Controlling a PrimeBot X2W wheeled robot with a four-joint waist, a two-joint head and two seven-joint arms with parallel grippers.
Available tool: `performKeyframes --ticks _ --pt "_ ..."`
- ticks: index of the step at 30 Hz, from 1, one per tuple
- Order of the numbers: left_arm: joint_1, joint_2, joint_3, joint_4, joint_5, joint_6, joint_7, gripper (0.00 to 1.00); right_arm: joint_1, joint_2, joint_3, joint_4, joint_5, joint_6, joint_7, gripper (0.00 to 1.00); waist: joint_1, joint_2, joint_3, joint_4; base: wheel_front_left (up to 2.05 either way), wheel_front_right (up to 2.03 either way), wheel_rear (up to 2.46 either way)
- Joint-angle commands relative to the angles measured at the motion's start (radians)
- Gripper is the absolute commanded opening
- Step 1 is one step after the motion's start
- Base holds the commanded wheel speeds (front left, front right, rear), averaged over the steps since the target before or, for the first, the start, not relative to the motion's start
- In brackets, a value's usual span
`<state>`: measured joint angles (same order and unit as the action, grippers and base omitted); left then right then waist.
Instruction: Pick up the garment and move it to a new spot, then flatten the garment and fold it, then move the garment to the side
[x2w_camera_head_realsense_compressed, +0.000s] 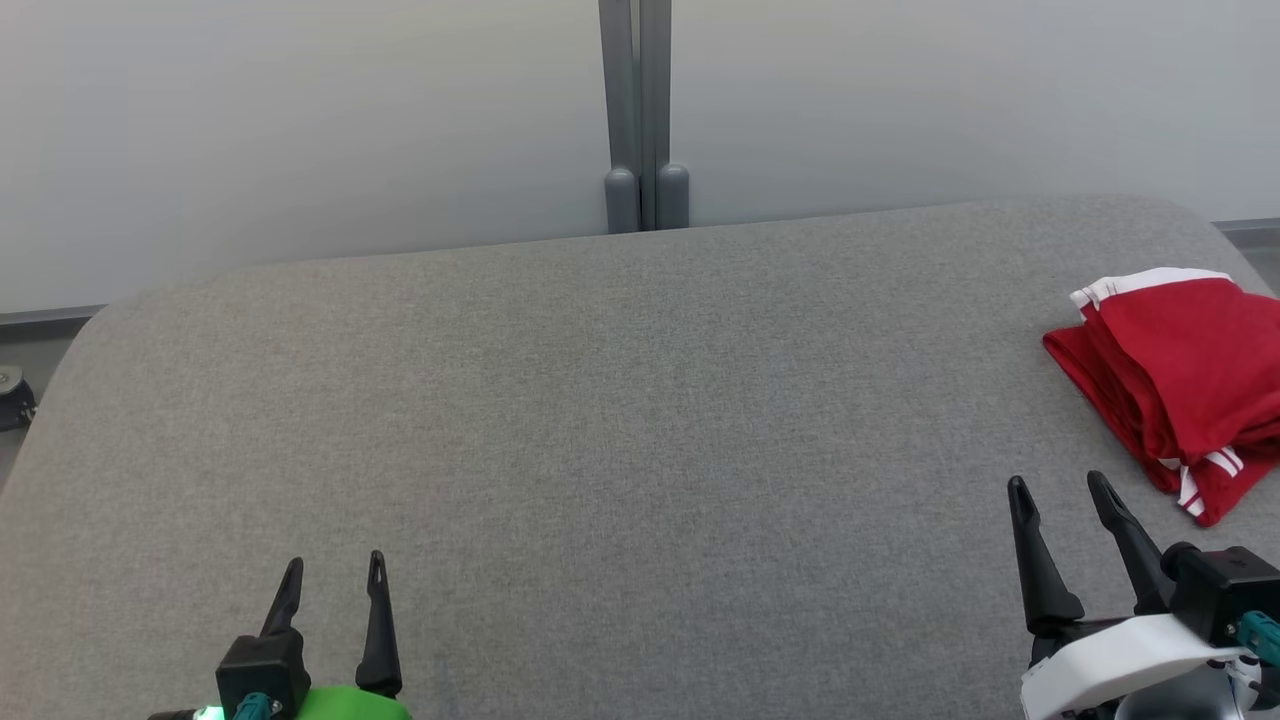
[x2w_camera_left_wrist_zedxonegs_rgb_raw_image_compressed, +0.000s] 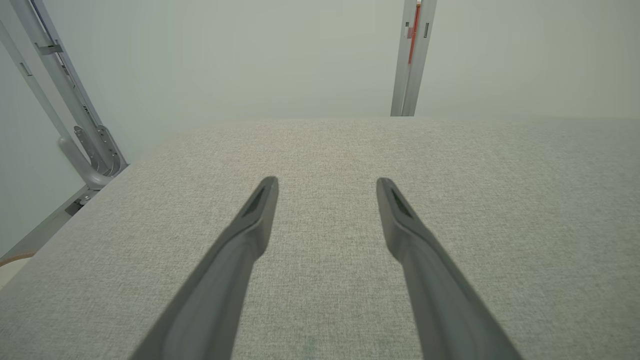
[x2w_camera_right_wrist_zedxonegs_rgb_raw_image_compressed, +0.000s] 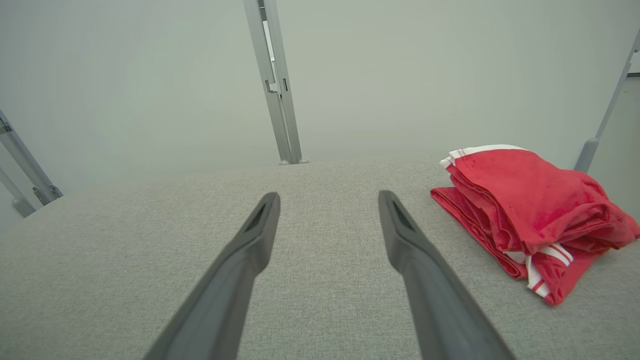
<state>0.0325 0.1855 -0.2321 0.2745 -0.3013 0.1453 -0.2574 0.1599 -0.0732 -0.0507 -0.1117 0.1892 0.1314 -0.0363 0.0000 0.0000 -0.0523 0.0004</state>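
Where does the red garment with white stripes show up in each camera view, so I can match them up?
Head view: the red garment with white stripes lies at the right edge on the grey fabric table, just beyond the right gripper.
Left wrist view: the table and the grey upright metal post, ahead of the left gripper.
Right wrist view: right of centre, to the right of the fingers.
Shared landmark: the post at the table's far edge.

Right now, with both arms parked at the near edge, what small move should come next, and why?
Probably both grippers should just close their jaws and stay at the near edge, as the red garment lies folded in a layered stack at the table's right edge, already moved aside. Both grippers' jaws stand open and empty.
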Motion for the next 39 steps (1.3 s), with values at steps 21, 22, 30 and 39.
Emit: performKeyframes --ticks 21,22,30,39 --pt "-0.031 -0.035 0.073 0.009 -0.279 -0.059 0.082 0.0 -0.057 0.003 -0.006 0.092 0.31 0.0 0.027 0.0 0.0 0.0 0.007 -0.001 0.0 0.0 0.0" --pt "-0.033 -0.037 0.077 0.008 -0.296 -0.063 0.087 0.0 -0.06 0.003 -0.006 0.096 0.329 0.0 0.028 0.0 0.0 0.0 0.007 -0.001 0.0 0.0 0.0" --pt "-0.048 -0.048 0.108 0.002 -0.413 -0.088 0.119 0.0 -0.085 0.003 -0.01 0.126 0.457 0.0 0.04 0.0 0.0 0.0 0.011 -0.001 0.0 0.0 0.0" --pt "-0.061 -0.06 0.14 -0.003 -0.533 -0.113 0.153 0.0 -0.111 0.003 -0.015 0.156 0.588 0.0 0.053 0.0 0.0 0.0 0.015 -0.001 0.0 0.0 0.0"
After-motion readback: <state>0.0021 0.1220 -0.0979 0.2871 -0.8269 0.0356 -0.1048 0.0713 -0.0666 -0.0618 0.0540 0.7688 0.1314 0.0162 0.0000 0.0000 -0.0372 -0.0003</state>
